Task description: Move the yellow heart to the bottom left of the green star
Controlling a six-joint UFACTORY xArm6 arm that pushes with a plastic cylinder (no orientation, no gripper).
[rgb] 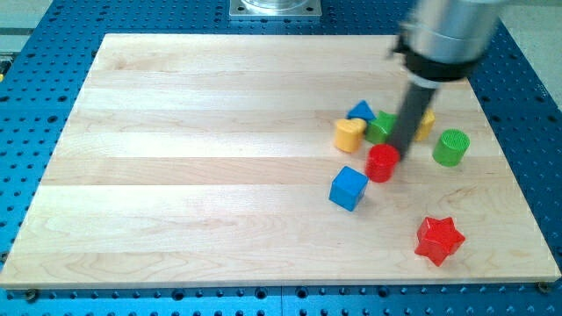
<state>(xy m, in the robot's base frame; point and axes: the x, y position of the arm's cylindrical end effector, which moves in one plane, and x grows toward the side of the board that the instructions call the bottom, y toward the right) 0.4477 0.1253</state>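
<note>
The green star (381, 128) lies on the right half of the wooden board (193, 158), partly hidden by my rod. One yellow block (349, 134) touches its left side. A second yellow block (426, 124) peeks out right of the rod. The left of the two is the heart. My tip (402, 152) is down just right of and below the green star, at the upper right edge of the red cylinder (382, 163).
A blue triangle (360, 111) sits above the left yellow block. A green cylinder (450, 147) is to the right of the rod. A blue cube (349, 188) lies below left of the red cylinder. A red star (438, 240) is near the board's bottom right.
</note>
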